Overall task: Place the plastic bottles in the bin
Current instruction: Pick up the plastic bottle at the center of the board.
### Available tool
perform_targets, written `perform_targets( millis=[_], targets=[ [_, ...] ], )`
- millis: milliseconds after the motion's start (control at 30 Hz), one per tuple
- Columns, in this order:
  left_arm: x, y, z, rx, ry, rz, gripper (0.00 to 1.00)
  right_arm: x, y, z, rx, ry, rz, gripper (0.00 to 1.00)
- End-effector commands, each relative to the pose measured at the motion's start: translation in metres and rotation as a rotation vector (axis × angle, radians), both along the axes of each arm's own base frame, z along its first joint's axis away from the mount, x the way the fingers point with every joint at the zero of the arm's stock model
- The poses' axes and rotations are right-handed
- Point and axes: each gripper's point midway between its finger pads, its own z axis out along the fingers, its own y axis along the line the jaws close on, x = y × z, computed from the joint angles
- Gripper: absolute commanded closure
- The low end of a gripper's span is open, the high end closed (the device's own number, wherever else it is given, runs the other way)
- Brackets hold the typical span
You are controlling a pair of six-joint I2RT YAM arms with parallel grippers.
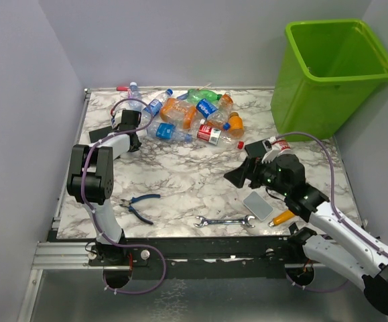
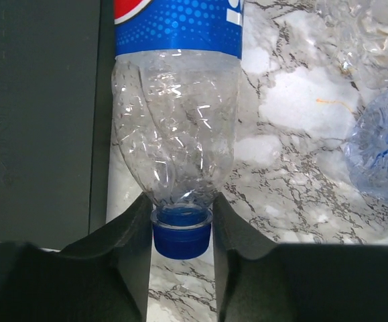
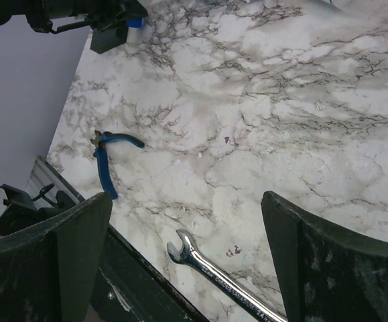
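Top external view: a white marble-patterned table [image 1: 180, 178] with grey veins stood between plain pale grey walls [image 1: 180, 40]. The plastic bottles [image 1: 194, 117], clear, orange and green, lay heaped on the far middle of the table. The lime-green bin [image 1: 307, 100] stood at the far right corner, apart from the heap. Blue-handled pliers [image 1: 139, 204], a wrench [image 1: 224, 221] and a grey slab [image 1: 257, 205] lay near the front edge. The left arm was folded at the elbow and reached to the far left. Its left gripper [image 1: 128, 124] was at the left end of the heap, beside a dark slab [image 1: 100, 134]. The right arm stretched inward from the near right, with the right gripper [image 1: 237, 176] above the right half of the table.

Left wrist view: the jaws were closed against both sides of the blue cap [image 2: 181, 238] of a clear bottle [image 2: 177, 127]. The bottle lay on the marble, its crumpled body pointing away from the camera. Its label [image 2: 177, 27] was blue with a red patch and white lettering cut off by the frame edge, so no word could be read.

Right wrist view: the jaws stood wide apart above bare marble, the wrench head showing between the fingers [image 3: 80, 248]. Engraving on the wrench shaft was too small to read.
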Motion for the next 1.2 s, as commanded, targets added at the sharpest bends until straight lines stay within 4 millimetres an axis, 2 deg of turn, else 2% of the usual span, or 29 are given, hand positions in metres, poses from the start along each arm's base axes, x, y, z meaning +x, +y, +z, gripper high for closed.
perform_targets(
  millis=[0, 67, 200, 267, 367, 433, 500, 567, 600, 667, 767, 867, 967, 1167],
  targets=[
    [0.007, -0.005, 0.007, -0.037, -0.040, -0.023, 0.76, 0.004, -0.006, 0.018, -0.012, -0.049, -0.029, 0.04],
    [0.006, -0.010, 0.021, -0.054, -0.072, -0.035, 0.83, 0.006, -0.008, 0.017, -0.021, -0.049, -0.039, 0.04],
    [-0.004, -0.024, 0.074, -0.065, -0.194, -0.074, 0.94, 0.006, -0.007, 0.027, -0.021, -0.076, -0.028, 0.03],
    [-0.011, -0.042, 0.106, -0.056, -0.264, -0.143, 0.97, 0.009, -0.008, 0.037, -0.023, -0.104, -0.035, 0.03],
    [-0.028, -0.092, 0.147, -0.026, -0.362, -0.366, 1.00, 0.016, -0.011, 0.058, -0.016, -0.172, -0.061, 0.02],
    [-0.045, -0.138, 0.167, -0.007, -0.432, -0.585, 1.00, 0.019, -0.011, 0.077, -0.013, -0.222, -0.056, 0.00],
    [-0.071, -0.189, 0.176, 0.002, -0.484, -0.819, 1.00, 0.020, -0.007, 0.096, -0.034, -0.249, -0.026, 0.00],
    [-0.097, -0.224, 0.179, 0.062, -0.537, -1.031, 1.00, 0.022, -0.005, 0.113, -0.047, -0.249, -0.014, 0.00],
    [-0.113, -0.240, 0.176, 0.097, -0.565, -1.137, 1.00, 0.023, -0.004, 0.122, -0.041, -0.257, -0.012, 0.00],
    [-0.137, -0.258, 0.170, 0.176, -0.636, -1.289, 1.00, 0.023, -0.004, 0.144, -0.018, -0.301, -0.013, 0.00],
    [-0.160, -0.267, 0.162, 0.329, -0.728, -1.438, 1.00, 0.023, -0.011, 0.174, -0.020, -0.349, -0.044, 0.00],
    [-0.172, -0.264, 0.153, 0.538, -0.780, -1.565, 1.00, 0.026, -0.022, 0.190, -0.094, -0.367, -0.071, 0.00],
    [-0.185, -0.264, 0.151, 0.790, -0.833, -1.685, 1.00, 0.028, -0.022, 0.184, -0.196, -0.339, -0.023, 0.00],
    [-0.203, -0.270, 0.178, 1.105, -0.970, -1.766, 1.00, 0.011, 0.001, 0.145, -0.294, -0.225, 0.230, 0.01]
  ],
)
